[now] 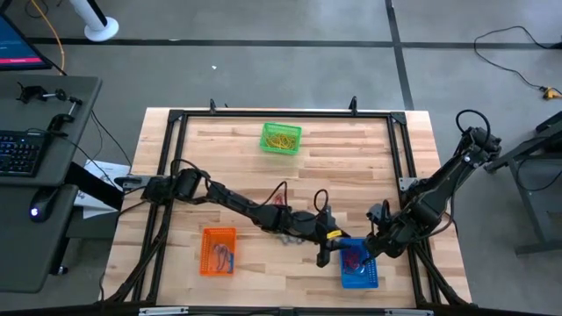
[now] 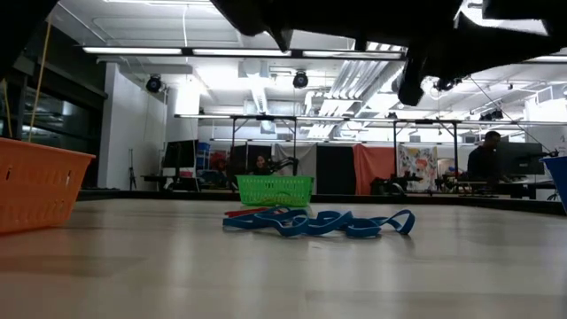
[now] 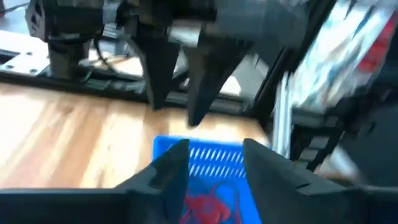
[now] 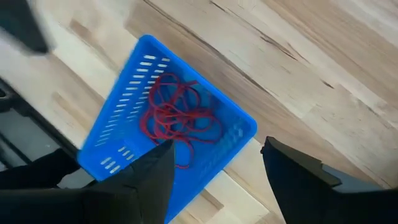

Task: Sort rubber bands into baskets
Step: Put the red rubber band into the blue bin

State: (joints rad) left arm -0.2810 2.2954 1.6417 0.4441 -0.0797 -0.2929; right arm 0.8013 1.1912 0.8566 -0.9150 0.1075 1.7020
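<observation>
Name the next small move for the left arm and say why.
Probably lift the left gripper away from the blue basket and swing back to the loose bands mid-table. Its fingers are open and empty, red bands already lie in that basket, and the right gripper crowds the same spot.

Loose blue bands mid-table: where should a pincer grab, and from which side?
Take the blue rubber bands from straight above, at the middle of the tangle where loops overlap. They lie flat and thin on the table, so a side approach would probably slide over them.
</observation>
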